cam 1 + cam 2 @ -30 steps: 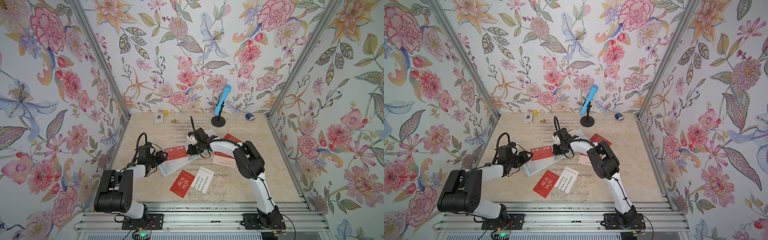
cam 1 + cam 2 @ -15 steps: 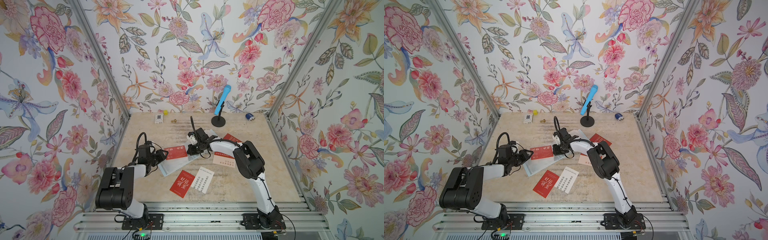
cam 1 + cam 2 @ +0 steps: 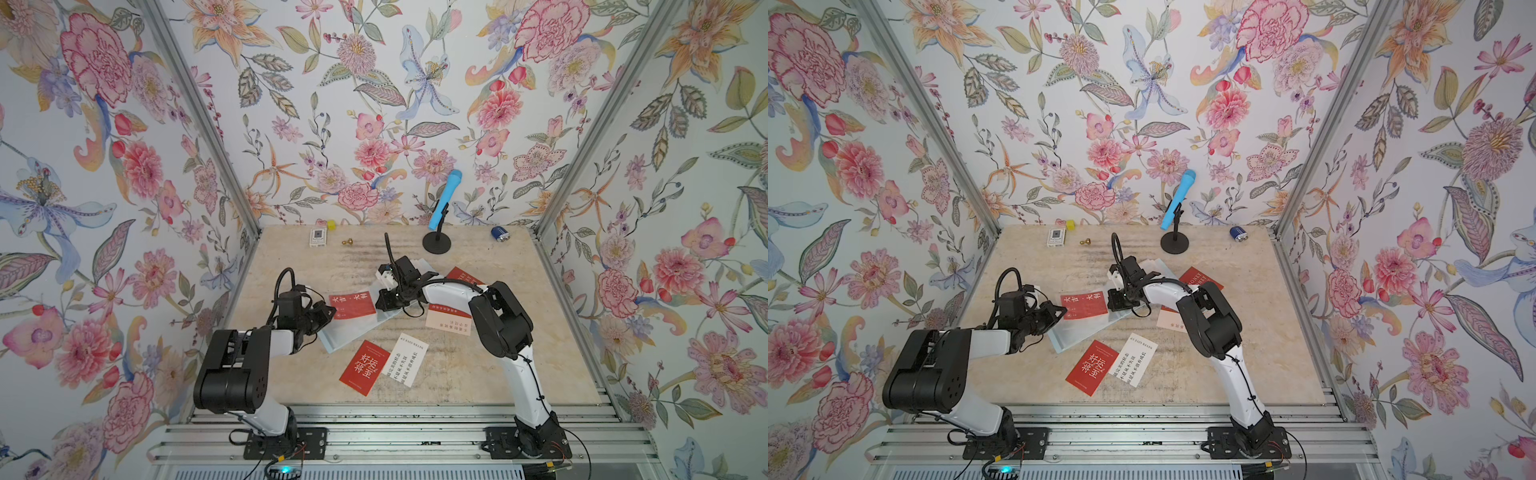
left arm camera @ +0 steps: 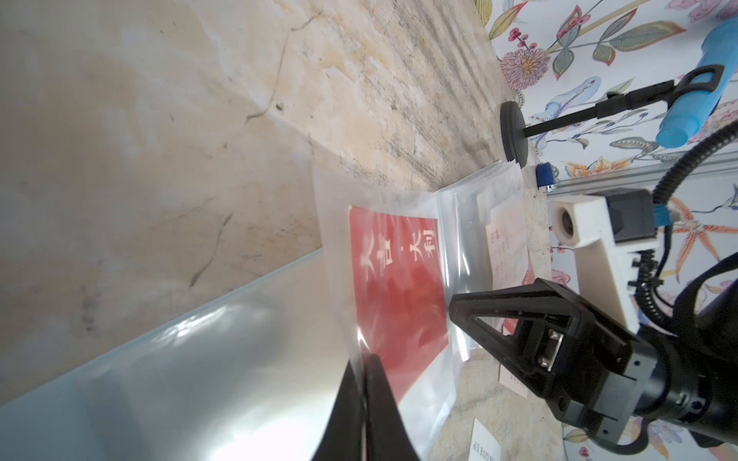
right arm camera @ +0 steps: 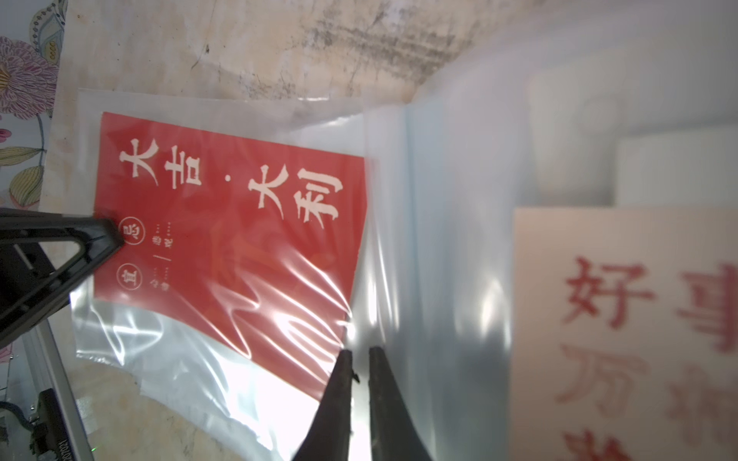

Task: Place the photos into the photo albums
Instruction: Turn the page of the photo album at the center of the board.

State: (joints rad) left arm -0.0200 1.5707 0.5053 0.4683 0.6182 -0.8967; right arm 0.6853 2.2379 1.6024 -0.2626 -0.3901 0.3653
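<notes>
The pale blue photo album (image 3: 349,334) (image 3: 1073,334) lies open mid-table. A red photo (image 3: 352,305) (image 4: 399,287) (image 5: 239,223) sits inside its clear sleeve page. My left gripper (image 3: 330,311) (image 4: 365,359) is shut on that sleeve's edge. My right gripper (image 3: 379,301) (image 5: 359,351) rests on the album by the spine, fingers almost together with nothing seen between them. A pale photo with red characters (image 5: 623,319) lies on the other page. Loose photos lie nearby: a red one (image 3: 365,368), a white one (image 3: 408,359), a pale one (image 3: 449,322) and a red one (image 3: 463,276).
A blue microphone (image 3: 444,199) on a black stand (image 3: 436,243) stands at the back. A small white box (image 3: 318,237), a yellow cube (image 3: 331,225), a brass piece (image 3: 347,241) and a blue cylinder (image 3: 498,232) lie along the back wall.
My left gripper has closed onto the edge of the clear sleeve page. The right arm, the album and the loose photos have stayed put.
</notes>
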